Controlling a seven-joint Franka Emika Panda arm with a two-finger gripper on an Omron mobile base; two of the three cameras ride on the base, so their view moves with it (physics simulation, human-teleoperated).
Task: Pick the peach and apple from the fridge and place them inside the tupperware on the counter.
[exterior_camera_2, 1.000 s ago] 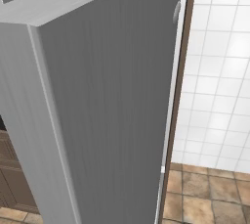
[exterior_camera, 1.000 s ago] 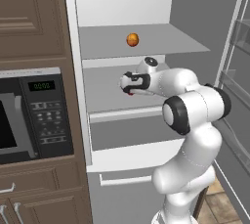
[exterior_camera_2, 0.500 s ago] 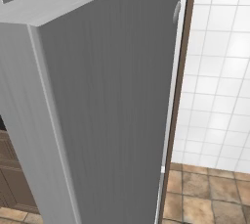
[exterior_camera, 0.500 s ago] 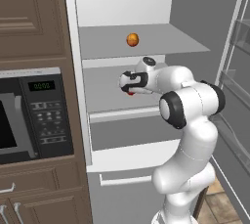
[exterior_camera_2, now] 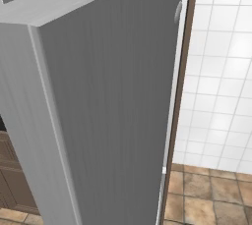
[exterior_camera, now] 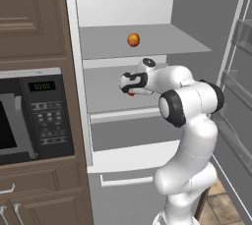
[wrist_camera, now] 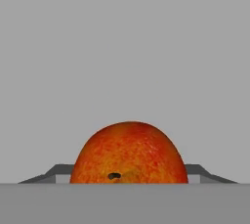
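Observation:
The fridge stands open in the left base view. On its upper shelf sits the peach, orange-yellow and alone. One shelf lower, my gripper reaches in, and the red-orange apple peeks out beneath it. In the hand view the apple lies between my two fingertips, which press against its sides, so the gripper is shut on the apple. Behind it is the pale grey fridge shelf. The tupperware and the counter are out of view.
A black microwave is set into the brown cabinets left of the fridge. Door racks stand at the right. The right base view shows the grey outside of the fridge door, a white tiled wall and floor tiles.
My arm's elbow has swung slightly left. The hand with the apple has barely moved on the middle shelf. The peach has stayed put.

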